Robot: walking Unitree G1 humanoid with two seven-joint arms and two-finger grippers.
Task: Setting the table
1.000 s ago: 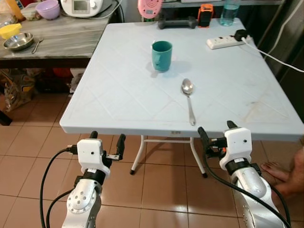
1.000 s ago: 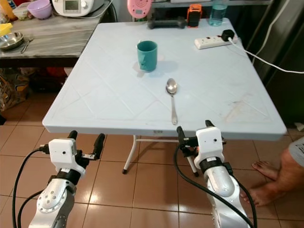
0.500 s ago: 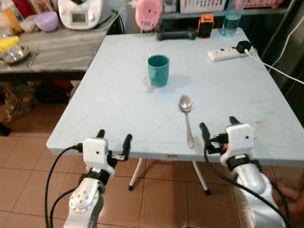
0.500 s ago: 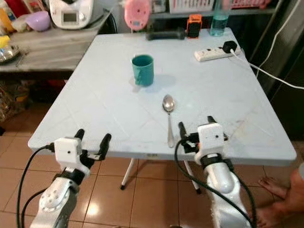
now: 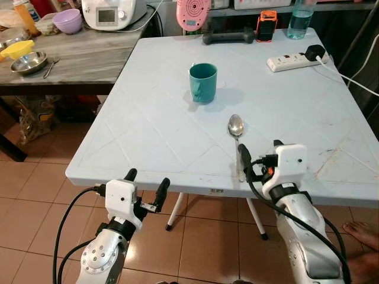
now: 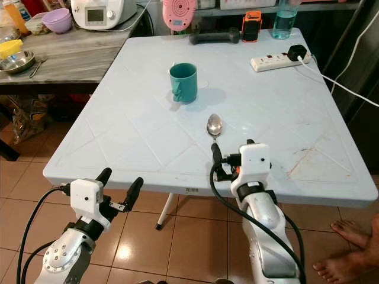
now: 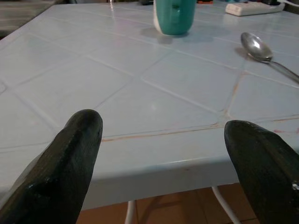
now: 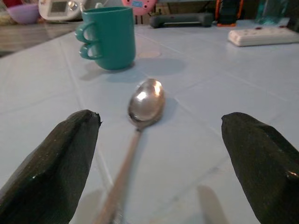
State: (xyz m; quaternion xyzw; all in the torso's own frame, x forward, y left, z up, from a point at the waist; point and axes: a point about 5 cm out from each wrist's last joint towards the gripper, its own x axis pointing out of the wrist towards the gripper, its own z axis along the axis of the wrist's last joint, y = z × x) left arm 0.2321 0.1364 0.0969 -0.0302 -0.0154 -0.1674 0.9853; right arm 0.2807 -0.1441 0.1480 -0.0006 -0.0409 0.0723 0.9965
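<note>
A teal mug (image 5: pixel 203 83) stands upright near the middle of the pale blue table (image 5: pixel 148 130). A metal spoon (image 5: pixel 235 126) lies in front of it, its handle pointing at the front edge. My right gripper (image 5: pixel 259 155) is open just above that edge. Its fingers (image 8: pixel 51 172) stand on either side of the spoon's handle (image 8: pixel 145 100), apart from it. My left gripper (image 5: pixel 147 180) is open and holds nothing. It hangs just before the table's front edge (image 7: pixel 154 163), to the left.
A power strip (image 5: pixel 290 59), a black dumbbell (image 5: pixel 231 38), an orange device (image 5: pixel 267 26) and a bottle (image 5: pixel 299 12) line the far edge. A grey counter (image 5: pixel 77 56) at left holds a steel bowl (image 5: pixel 29 62). A person's bare foot (image 6: pixel 349 234) rests on the floor at right.
The view has shifted closer to the table. My right gripper has moved forward from the edge to over the spoon's handle. The left gripper stays just before the edge.
</note>
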